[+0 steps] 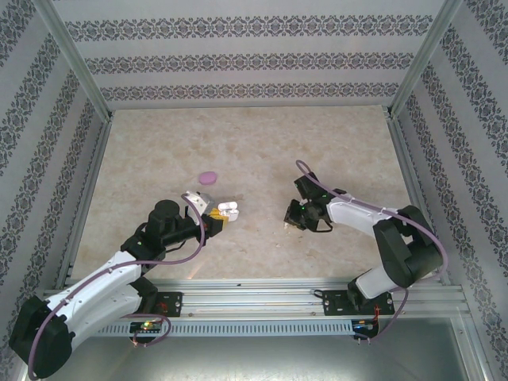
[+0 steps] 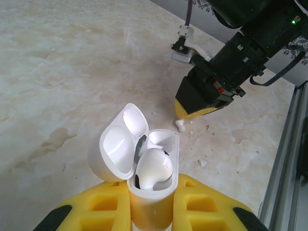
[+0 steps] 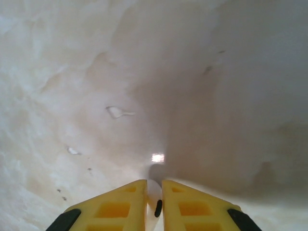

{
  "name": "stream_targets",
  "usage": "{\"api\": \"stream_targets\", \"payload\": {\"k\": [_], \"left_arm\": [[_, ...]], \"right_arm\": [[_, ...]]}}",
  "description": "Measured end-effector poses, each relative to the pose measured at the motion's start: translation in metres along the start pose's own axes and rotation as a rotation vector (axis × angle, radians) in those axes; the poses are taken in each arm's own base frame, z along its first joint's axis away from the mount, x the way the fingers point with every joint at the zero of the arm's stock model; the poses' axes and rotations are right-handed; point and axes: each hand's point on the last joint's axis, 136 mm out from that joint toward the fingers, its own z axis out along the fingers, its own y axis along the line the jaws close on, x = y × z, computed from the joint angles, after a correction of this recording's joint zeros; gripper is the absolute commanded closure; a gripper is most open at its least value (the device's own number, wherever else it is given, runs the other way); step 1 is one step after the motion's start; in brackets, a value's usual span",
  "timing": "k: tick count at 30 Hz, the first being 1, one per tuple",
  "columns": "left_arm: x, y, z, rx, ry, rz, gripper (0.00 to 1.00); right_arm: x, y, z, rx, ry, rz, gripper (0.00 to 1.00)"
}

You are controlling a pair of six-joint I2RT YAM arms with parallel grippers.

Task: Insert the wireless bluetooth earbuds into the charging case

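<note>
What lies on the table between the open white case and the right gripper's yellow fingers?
Only bare table with a few tiny pale flecks, shown in the left wrist view; the top view also shows nothing between white case and right gripper.

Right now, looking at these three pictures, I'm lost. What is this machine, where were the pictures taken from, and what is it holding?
It is a robot with two arms fixed at the near edge of a table. One picture looks down from above and behind; the other two come from a camera on each wrist, so yellow fingers show at the bottom. The left gripper is closed on an open white charging case with one white earbud already seated inside. The right gripper pinches what looks like a second white earbud, low over the table. A small purple oval object lies on the table farther back.
</note>
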Motion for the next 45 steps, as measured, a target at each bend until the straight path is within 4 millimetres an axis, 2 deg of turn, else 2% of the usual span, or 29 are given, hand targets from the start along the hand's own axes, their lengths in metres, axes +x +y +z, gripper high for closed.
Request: {"api": "stream_targets", "payload": {"k": [4, 12, 18, 23, 26, 30, 34, 39, 45], "left_arm": [[0.005, 0.0, 0.003, 0.005, 0.018, -0.008, 1.0], [0.01, 0.002, 0.007, 0.007, 0.039, -0.016, 1.0], [0.013, 0.003, 0.011, 0.01, 0.051, -0.023, 1.0], [0.012, 0.002, 0.017, 0.023, 0.056, -0.029, 1.0], [0.013, -0.003, 0.021, 0.048, 0.06, -0.029, 1.0], [0.016, -0.013, 0.026, 0.088, 0.079, -0.026, 1.0], [0.014, -0.026, 0.029, 0.143, 0.074, -0.01, 1.0], [0.012, -0.038, 0.032, 0.197, 0.064, 0.005, 1.0], [0.01, -0.043, 0.033, 0.216, 0.056, 0.013, 1.0]], "right_arm": [[0.006, -0.02, 0.001, -0.014, 0.012, 0.045, 0.83], [0.006, -0.028, -0.016, -0.042, -0.019, 0.043, 0.74], [0.007, -0.019, -0.034, -0.043, -0.027, -0.133, 0.65], [0.006, 0.011, -0.047, 0.043, -0.007, -0.446, 0.6], [0.008, 0.019, -0.038, 0.12, 0.037, -0.593, 0.58], [0.017, 0.013, -0.018, 0.213, 0.134, -0.702, 0.56], [0.023, 0.008, -0.007, 0.263, 0.195, -0.757, 0.55], [0.017, 0.009, -0.003, 0.284, 0.202, -0.792, 0.55], [0.018, 0.002, 0.007, 0.315, 0.236, -0.817, 0.57]]}}
